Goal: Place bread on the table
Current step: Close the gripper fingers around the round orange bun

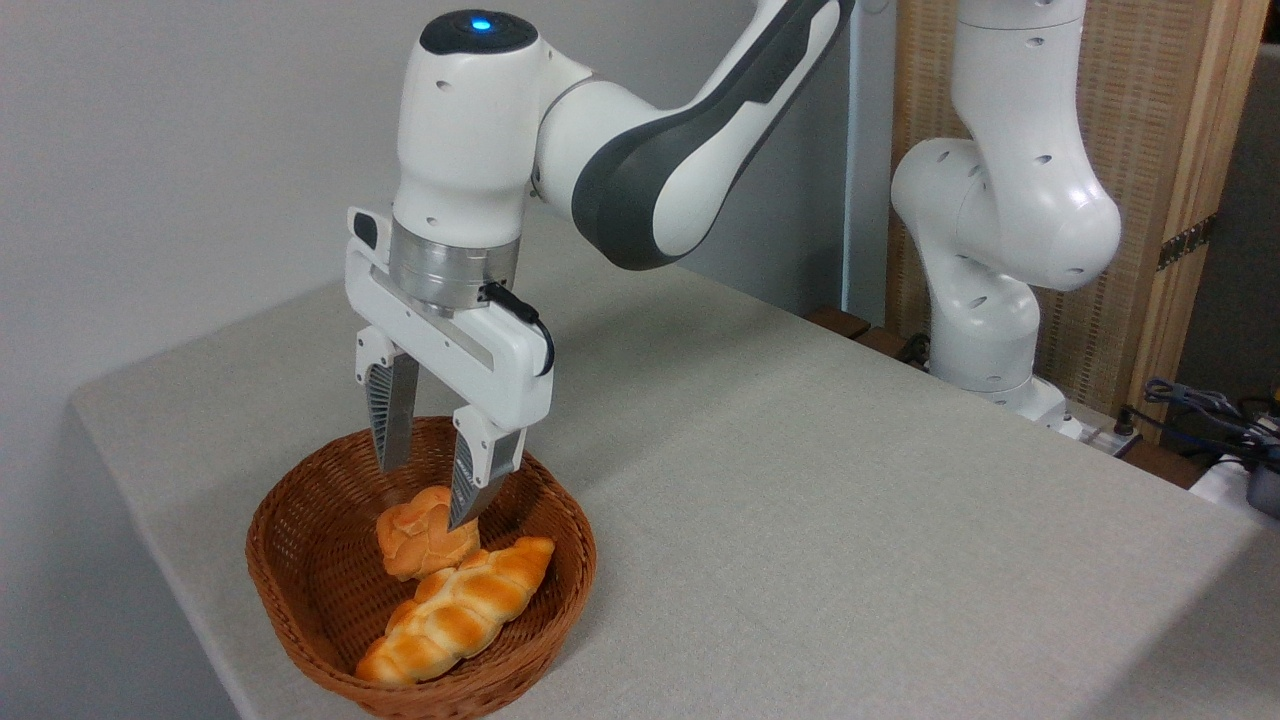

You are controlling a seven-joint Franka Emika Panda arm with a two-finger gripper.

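A table (800, 480) draped in plain grey-beige cloth fills the scene, its rounded corner at the left against a bare pale wall; a wood-framed woven panel and some cables sit behind at the right. Near the front edge stands a brown wicker basket (300, 560) holding the bread (415, 545), a knotted round bun, with a braided roll (455, 615) touching it in front. The gripper (430, 490) hangs over the bun, fingers spread apart and gripping nothing.

Bread (418, 540) in basket (300, 560) (behind roll (460, 615)), on table (850, 500).
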